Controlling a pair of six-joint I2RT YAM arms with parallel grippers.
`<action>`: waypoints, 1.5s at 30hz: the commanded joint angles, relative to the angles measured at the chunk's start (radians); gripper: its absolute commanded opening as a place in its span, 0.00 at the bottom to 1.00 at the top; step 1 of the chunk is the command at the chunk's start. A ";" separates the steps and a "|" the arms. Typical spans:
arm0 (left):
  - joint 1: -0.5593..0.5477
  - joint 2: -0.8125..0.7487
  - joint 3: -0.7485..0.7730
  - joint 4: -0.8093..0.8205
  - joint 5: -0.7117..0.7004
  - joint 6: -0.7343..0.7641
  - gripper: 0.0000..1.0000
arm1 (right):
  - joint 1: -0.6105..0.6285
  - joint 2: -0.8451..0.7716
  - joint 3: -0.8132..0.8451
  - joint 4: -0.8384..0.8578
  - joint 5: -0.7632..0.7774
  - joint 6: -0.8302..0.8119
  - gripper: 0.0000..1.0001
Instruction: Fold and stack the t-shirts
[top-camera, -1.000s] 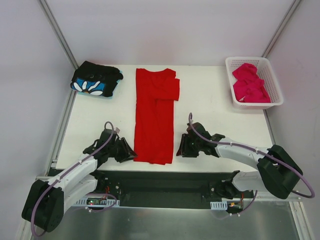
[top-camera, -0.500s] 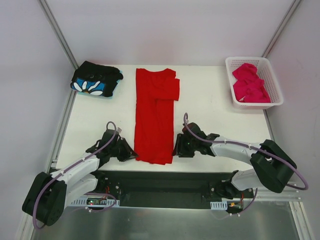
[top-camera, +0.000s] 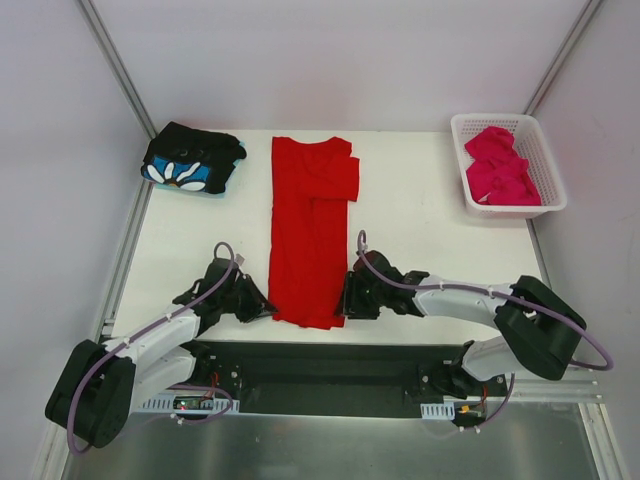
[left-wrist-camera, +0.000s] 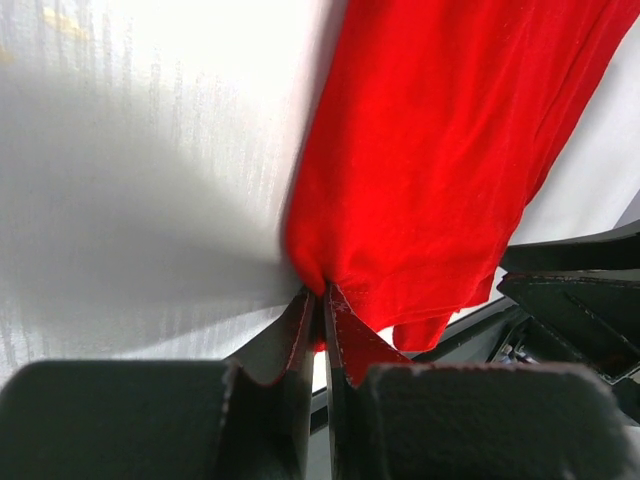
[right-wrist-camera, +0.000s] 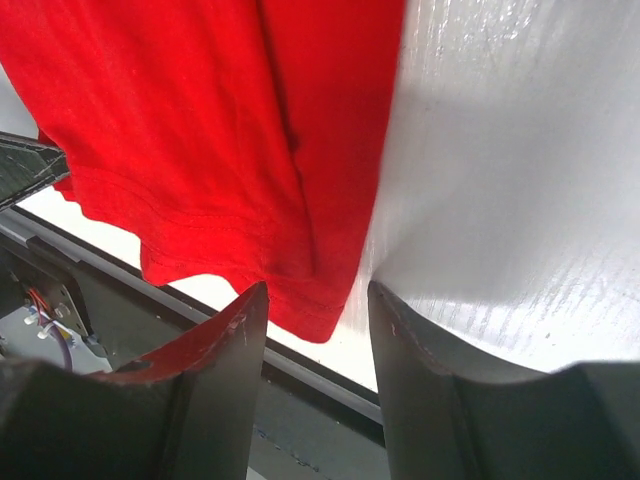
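A bright red t-shirt (top-camera: 310, 230) lies as a long folded strip down the middle of the white table (top-camera: 430, 240). My left gripper (top-camera: 264, 311) is shut on its near left corner; the left wrist view shows the red cloth (left-wrist-camera: 430, 150) pinched between the fingertips (left-wrist-camera: 335, 305). My right gripper (top-camera: 343, 302) stands open at the near right corner, its jaws on either side of the hem (right-wrist-camera: 300, 300) without pressing on it. A black t-shirt with blue-and-white flowers (top-camera: 192, 160) lies folded at the far left. The magenta-pink t-shirt (top-camera: 500, 165) lies crumpled in the basket.
The white lattice basket (top-camera: 556, 195) stands at the far right corner. The table's near edge and a dark metal rail (top-camera: 330, 365) run just on the near side of both grippers. Slanted frame posts rise at the far left (top-camera: 115, 60) and far right (top-camera: 560, 55).
My left gripper has closed on the red shirt's near left corner. My right gripper has slid left up to the near right corner and opened a little.
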 joint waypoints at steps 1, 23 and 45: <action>-0.014 0.011 -0.045 -0.049 -0.048 0.007 0.04 | 0.025 -0.043 -0.005 -0.020 0.062 0.047 0.47; -0.023 0.043 -0.054 -0.011 -0.039 -0.001 0.04 | 0.092 0.011 -0.019 0.012 0.110 0.116 0.36; -0.031 0.031 -0.063 -0.023 -0.031 -0.028 0.00 | 0.115 -0.014 0.044 -0.141 0.179 0.097 0.01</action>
